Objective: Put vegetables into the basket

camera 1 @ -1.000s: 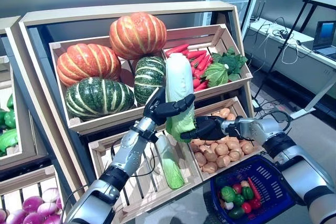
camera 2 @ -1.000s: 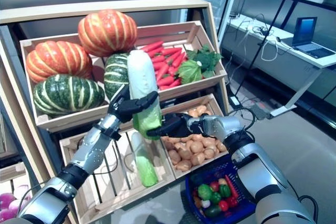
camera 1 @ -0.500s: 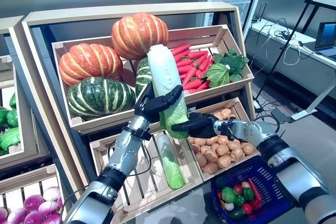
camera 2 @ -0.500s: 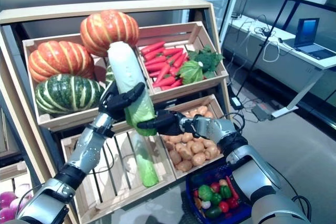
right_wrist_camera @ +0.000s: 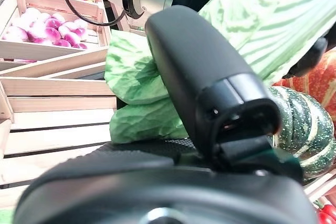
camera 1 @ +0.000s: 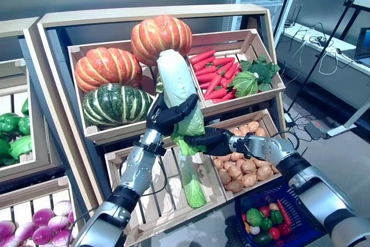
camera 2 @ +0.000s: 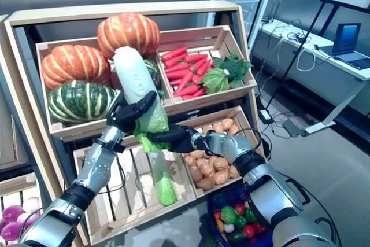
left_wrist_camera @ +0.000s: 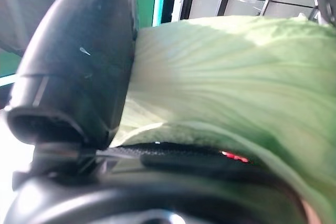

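A long napa cabbage is held off the shelf, white end up and leaning towards the orange pumpkin. My left hand is shut around its middle; in its wrist view the thumb presses on the pale green leaves. My right hand reaches in from the right, fingers closing on the cabbage's leafy lower end. A blue basket holding several small vegetables sits low on the right, below my right arm. A second cabbage lies in the lower slatted crate.
The upper crate holds orange and green striped pumpkins, red peppers and leafy greens. Potatoes fill the crate by my right hand. Purple onions and green peppers lie at left. A desk with cables stands at right.
The view has shifted. The cabbage's white top has tipped over to the left, towards the pumpkins, with my left hand. My right hand has slid left to its leafy end.
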